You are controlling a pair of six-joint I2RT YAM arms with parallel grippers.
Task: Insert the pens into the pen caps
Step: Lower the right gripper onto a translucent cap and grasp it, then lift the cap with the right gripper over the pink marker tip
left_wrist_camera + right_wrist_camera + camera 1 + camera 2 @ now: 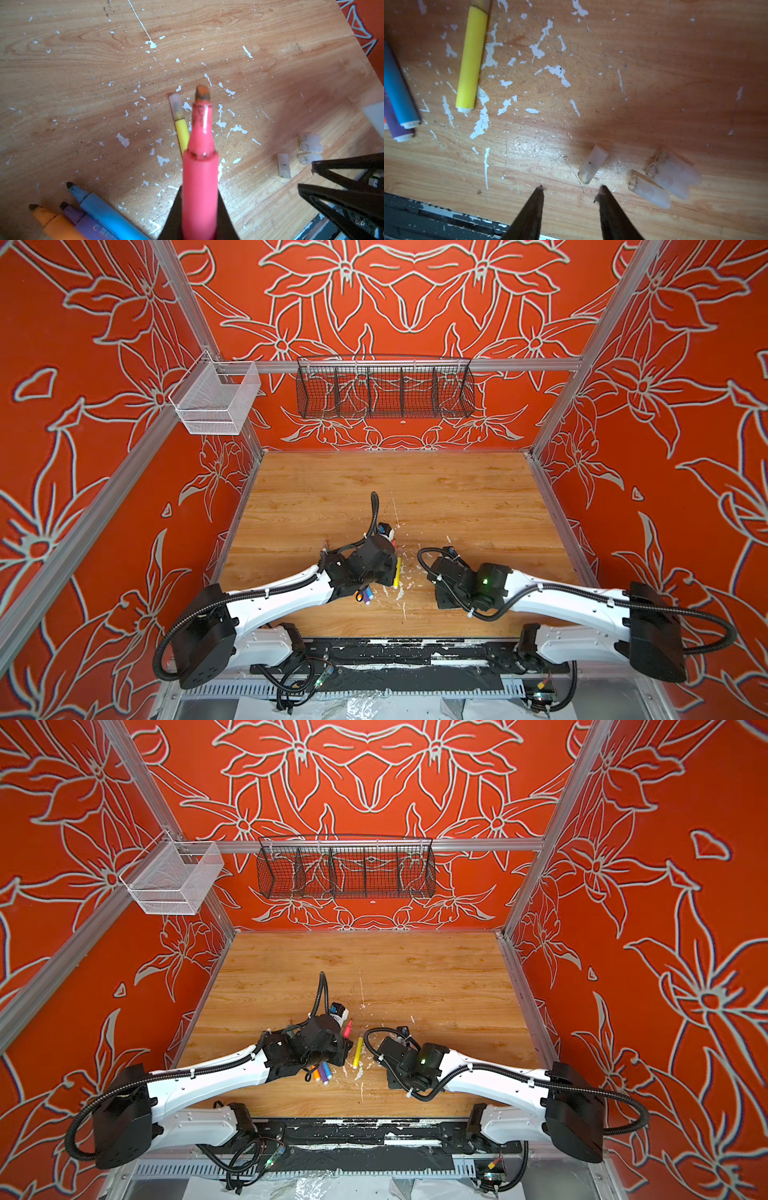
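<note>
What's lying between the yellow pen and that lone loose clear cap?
Nothing: in the right wrist view, only bare wooden table with white flecks separates the yellow pen from the lone loose clear cap.

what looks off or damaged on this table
The wooden tabletop is scattered with white flecks and scratches, like chipped finish or dried paint, densest around the yellow pen. The pink-red pen in the left gripper has a grimy, darkened tip. Nothing looks spilled.

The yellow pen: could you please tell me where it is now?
In both top views, the yellow pen lies near the table centre, just right of the blue pen.
</note>
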